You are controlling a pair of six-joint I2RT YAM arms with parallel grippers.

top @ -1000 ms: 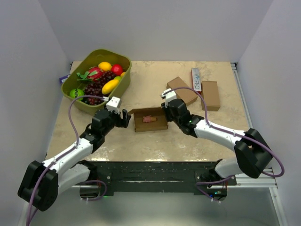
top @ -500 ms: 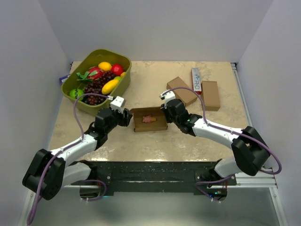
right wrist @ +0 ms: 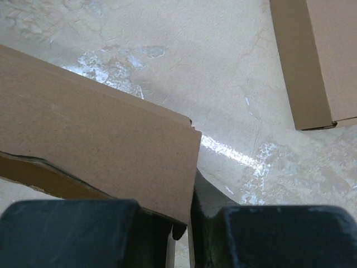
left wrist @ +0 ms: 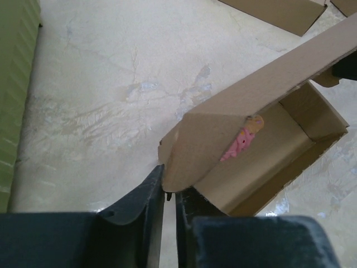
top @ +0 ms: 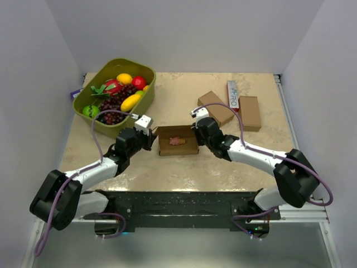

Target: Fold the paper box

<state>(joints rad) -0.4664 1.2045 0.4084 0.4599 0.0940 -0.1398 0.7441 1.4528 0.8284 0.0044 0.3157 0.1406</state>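
While paper box point(top: 177, 140) sits at middle of bench point(top: 184, 167), top open, one tool grips each end. Left tool point(left wrist: 169, 188) at box's left end, pinching corner of side flap. Right tool point(right wrist: 183, 220) at right end, pinching edge of cardboard panel. Small pink item point(left wrist: 242, 140) inside box.

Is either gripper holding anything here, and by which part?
Both grippers hold the paper box: the left gripper pinches a small flap at its left end, the right gripper clamps a cardboard panel at its right end.
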